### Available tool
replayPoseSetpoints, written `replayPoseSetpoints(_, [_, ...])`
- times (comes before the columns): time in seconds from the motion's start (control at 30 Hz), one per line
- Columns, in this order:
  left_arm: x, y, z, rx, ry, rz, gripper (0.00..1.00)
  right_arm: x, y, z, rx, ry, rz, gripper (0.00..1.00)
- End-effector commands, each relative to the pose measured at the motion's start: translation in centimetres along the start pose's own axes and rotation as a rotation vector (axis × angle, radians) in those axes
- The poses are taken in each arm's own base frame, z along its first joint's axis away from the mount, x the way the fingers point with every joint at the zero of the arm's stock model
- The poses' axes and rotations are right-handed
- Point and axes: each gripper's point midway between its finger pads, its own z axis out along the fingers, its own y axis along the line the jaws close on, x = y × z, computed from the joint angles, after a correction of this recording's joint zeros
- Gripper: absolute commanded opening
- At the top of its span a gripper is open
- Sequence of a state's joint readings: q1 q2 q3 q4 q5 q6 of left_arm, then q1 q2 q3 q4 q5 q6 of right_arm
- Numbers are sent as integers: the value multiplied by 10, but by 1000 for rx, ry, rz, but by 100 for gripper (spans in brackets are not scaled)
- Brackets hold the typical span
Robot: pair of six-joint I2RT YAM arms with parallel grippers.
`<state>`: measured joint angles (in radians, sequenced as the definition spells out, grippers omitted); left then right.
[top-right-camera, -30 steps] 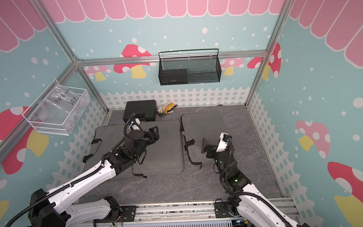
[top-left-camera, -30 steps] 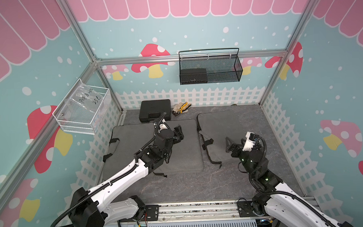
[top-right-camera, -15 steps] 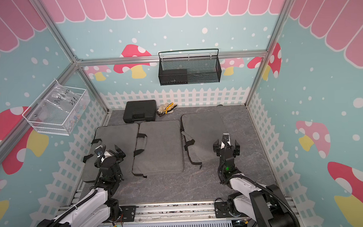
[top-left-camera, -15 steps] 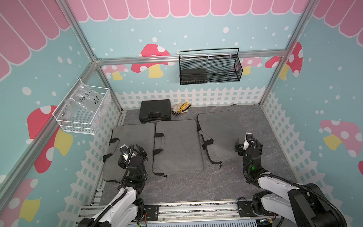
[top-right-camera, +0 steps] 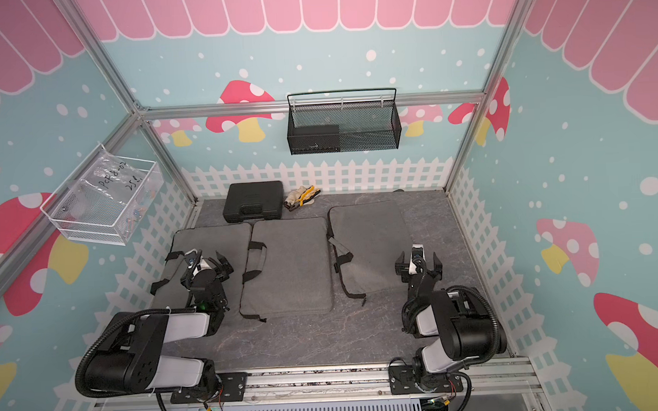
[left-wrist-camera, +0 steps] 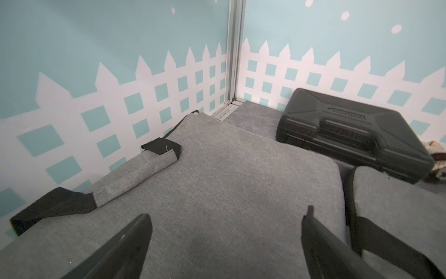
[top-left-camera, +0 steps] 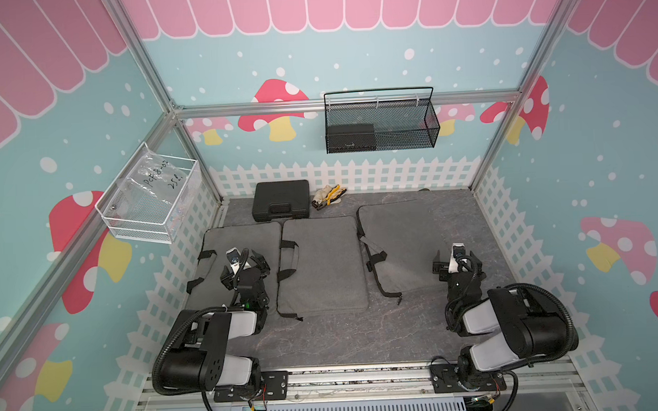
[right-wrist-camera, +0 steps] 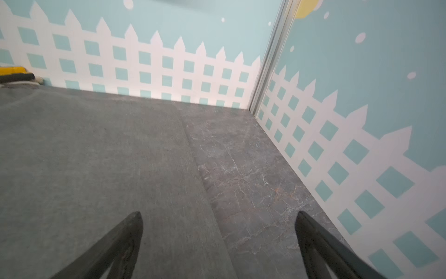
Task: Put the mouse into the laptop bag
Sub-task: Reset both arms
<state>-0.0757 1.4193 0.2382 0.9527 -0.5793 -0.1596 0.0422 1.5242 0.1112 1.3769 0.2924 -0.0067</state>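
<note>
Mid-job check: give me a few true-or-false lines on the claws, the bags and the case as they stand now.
1. The left claw and the right claw are both open and empty. True.
2. Three grey laptop bags lie flat, side by side. True.
3. A mouse lies in plain sight. False: no mouse shows in any view.
4. The black case stands open. False: it lies shut.

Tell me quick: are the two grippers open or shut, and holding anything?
Left gripper: open, holding nothing.
Right gripper: open, holding nothing.
</note>
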Motion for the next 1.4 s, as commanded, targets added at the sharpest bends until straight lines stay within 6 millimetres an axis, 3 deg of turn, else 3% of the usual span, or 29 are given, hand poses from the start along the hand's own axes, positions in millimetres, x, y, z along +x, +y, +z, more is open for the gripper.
replayPoseSetpoints(0.0, [-18, -18, 12, 92, -26, -17, 99, -24, 7, 12, -35, -76, 31, 100])
replayPoseSetpoints(0.13, [-10, -37, 28, 146, 62, 48, 99, -22, 4, 15, -19, -58, 38, 100])
replayPoseSetpoints(0.2, [-1, -59, 29, 258, 87, 94, 99, -22, 4, 15, -19, -50, 43, 100])
replayPoseSetpoints(0.3, [1, -52, 25, 242, 63, 68, 99, -22, 5, 15, -20, -55, 42, 100])
replayPoseSetpoints(1.17, [1, -53, 26, 236, 54, 77, 99, -22, 5, 15, -20, -56, 39, 100])
replayPoseSetpoints(1.23, [1, -53, 26, 235, 55, 77, 99, -26, 0, 3, -10, -98, 52, 100])
replayPoseSetpoints(1.3, [1, -53, 26, 235, 54, 78, 99, -30, -11, -27, 4, -181, 87, 100])
replayPoseSetpoints(1.37, [1, -53, 26, 236, 54, 78, 99, -35, -10, -32, -6, -216, 77, 100])
